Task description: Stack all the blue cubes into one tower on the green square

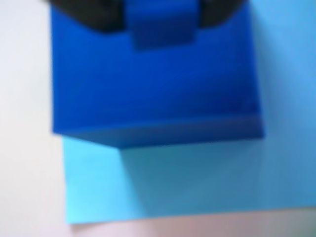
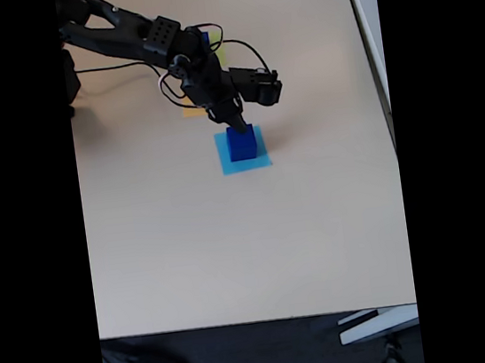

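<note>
A large dark blue cube (image 1: 153, 84) stands on a flat light blue paper square (image 1: 197, 177) and takes up most of the wrist view. A small blue thing held in my gripper lies over the cube's top edge, with dark parts of the gripper on either side. In the fixed view my gripper (image 2: 237, 129) points down onto the top of the blue cube (image 2: 242, 144). The jaws are nearly shut. A sliver of the green square (image 2: 220, 60) shows behind the arm.
The edge of an orange square (image 2: 190, 111) pokes out under the arm. The arm (image 2: 143, 35) reaches in from the top left with its cables. The table's front edge (image 2: 261, 319) is far from the cube.
</note>
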Controlling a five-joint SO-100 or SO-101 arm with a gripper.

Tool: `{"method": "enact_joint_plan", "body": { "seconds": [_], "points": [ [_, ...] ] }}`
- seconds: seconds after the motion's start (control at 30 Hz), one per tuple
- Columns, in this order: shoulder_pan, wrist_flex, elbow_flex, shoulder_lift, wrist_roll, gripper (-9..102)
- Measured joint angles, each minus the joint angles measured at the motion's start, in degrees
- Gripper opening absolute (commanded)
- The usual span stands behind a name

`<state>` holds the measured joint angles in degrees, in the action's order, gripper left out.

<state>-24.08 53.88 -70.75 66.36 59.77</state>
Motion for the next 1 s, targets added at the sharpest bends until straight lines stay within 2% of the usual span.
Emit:
{"method": "enact_joint_plan", "body": {
  "seconds": [1.0],
  "points": [
    [-1.76, -0.18, -1.05, -0.53, 0.44, 7]
  ]
}}
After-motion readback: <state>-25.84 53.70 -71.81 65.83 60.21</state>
